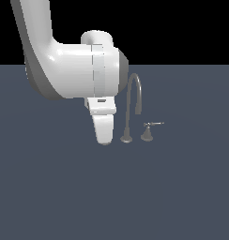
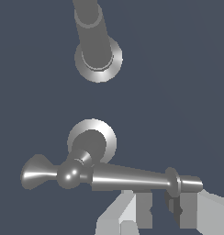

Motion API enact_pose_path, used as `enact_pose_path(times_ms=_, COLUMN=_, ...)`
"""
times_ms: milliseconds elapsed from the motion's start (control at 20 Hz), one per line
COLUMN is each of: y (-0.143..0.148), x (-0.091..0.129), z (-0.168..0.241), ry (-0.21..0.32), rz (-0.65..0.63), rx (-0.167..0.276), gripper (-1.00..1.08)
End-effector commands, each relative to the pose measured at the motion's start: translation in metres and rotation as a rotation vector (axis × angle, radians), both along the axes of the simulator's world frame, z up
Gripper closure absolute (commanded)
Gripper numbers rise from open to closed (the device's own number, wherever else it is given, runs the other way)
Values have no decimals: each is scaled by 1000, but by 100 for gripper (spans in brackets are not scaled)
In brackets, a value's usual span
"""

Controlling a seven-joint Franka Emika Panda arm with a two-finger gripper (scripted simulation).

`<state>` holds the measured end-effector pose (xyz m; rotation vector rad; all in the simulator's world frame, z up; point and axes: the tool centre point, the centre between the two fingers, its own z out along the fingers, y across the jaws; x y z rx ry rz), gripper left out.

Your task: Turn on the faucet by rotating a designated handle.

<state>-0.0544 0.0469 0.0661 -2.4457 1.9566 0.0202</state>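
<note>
Handle (image 2: 132,178) front and centre in the wrist view: a long lever lying level on its round base (image 2: 92,140), a flared knob at one end and a ringed tip (image 2: 182,182) at the other. That tip sits right at the fingers (image 2: 141,209), which poke in pale and part-spread, gripping nothing. One finger looks to be against the lever's end, though contact is hard to call. Sensible spot, I'd say: a push out at the tip gives the most leverage around the base.

In the exterior view the faucet (image 1: 133,105) stands mid-table (image 1: 50,197), its gooseneck spout arching over, with the handle just to the exterior view's right of it. The arm (image 1: 74,65) looms nearer the camera, to the left of the faucet. Whether the lever sits turned or at rest, nothing here settles.
</note>
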Motion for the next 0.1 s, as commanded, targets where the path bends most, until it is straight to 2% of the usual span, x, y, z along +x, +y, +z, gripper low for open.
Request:
enact_pose_path(times_ms=0, y=-54, x=10, z=-1, ry=-4, rz=-77, rx=-15, gripper=108)
enact_pose_path(times_ms=50, y=-54, x=10, z=-1, ry=-4, rz=-77, rx=-15, gripper=108)
